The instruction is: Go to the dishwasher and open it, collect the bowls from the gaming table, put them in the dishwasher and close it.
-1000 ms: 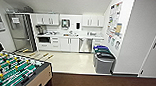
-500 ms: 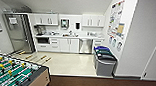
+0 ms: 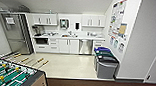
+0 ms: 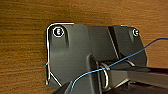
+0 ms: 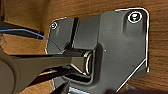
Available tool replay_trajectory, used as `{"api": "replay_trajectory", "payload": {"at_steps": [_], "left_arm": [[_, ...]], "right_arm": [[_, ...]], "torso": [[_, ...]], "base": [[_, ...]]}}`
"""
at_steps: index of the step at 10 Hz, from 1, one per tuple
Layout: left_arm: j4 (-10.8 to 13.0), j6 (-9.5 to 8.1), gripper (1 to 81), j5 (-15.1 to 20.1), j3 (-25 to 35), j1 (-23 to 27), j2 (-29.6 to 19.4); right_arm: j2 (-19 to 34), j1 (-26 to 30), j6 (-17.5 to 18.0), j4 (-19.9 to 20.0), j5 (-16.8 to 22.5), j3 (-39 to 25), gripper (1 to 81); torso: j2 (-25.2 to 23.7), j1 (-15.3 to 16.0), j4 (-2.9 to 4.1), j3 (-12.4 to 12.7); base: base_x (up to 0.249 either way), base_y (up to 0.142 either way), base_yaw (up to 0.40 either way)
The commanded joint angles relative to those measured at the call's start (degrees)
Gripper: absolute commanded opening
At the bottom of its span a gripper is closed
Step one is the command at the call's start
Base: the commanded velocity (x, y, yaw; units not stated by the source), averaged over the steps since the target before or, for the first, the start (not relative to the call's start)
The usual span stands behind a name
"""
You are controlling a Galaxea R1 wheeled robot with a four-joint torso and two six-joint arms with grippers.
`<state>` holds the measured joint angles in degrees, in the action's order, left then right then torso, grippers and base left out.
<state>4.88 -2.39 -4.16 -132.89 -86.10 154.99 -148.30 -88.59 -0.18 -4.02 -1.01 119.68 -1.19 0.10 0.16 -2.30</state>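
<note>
While the kitchenette is faced from across the room, the step in hand is judged to be the drive toward the built-in dishwasher with the stainless-steel front (image 3: pixel 85 47), which is seen at about twelve o'clock in the head view, set under the white countertop (image 3: pixel 69 36) between the white lower cabinet doors (image 3: pixel 69 46) and a narrow stack of white drawers (image 3: pixel 98 44). Its door is shut. A straight line over the pale cream floor (image 3: pixel 65 65) is judged best, kept slightly toward eleven o'clock so that the row of grey waste bins with blue and green lids (image 3: pixel 105 62), standing at about two o'clock against the wall, is passed with room to spare. At about eight o'clock the table-football table with a green field and yellow-handled rods (image 3: pixel 11 75) juts into the path, and its rod handles are to be cleared as well. A stop squarely in front of the steel door, with room left for it to swing down, would serve the opening well.

No green bowls can be made out, nor any white-topped table bearing games. The dishwasher's handle is too blurred to be told apart from the panel. The tall steel refrigerator (image 3: pixel 18 34) at ten o'clock stands beside the left wall. In both wrist views only dark robot plates, a thin blue cable (image 4: pixel 117 63) and brown wood-grain flooring (image 4: pixel 25 37) are presented; whether either gripper is spread or pressed together cannot be told.
</note>
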Motion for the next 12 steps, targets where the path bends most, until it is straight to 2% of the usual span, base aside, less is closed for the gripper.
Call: {"api": "replay_trajectory", "payload": {"at_steps": [1, 7, 12], "left_arm": [[-0.13, -0.42, 81.1, 1.87, -1.32, 2.91, -2.92], [-0.13, -0.42, 81.1, 1.87, -1.32, 2.82, -4.69], [0.05, -0.42, 81.1, 1.87, -1.41, 2.82, -3.72]], "right_arm": [[1.83, 2.58, -0.08, 1.12, 2.95, 0.63, 81.1], [1.66, 2.75, 0.09, 1.12, 2.95, 1.16, 81.1], [1.31, 3.02, 0.09, 1.03, 2.95, 1.51, 81.1]], "torso": [[0.0, 0.0, 0.0, 0.0], [0.0, 0.0, 0.0, 0.0], [0.0, 0.0, 0.0, 0.0]], "base": [[0.199, 0.0, 0.0], [0.198, 0.0, 0.0], [0.198, 0.0, 0.0]]}}
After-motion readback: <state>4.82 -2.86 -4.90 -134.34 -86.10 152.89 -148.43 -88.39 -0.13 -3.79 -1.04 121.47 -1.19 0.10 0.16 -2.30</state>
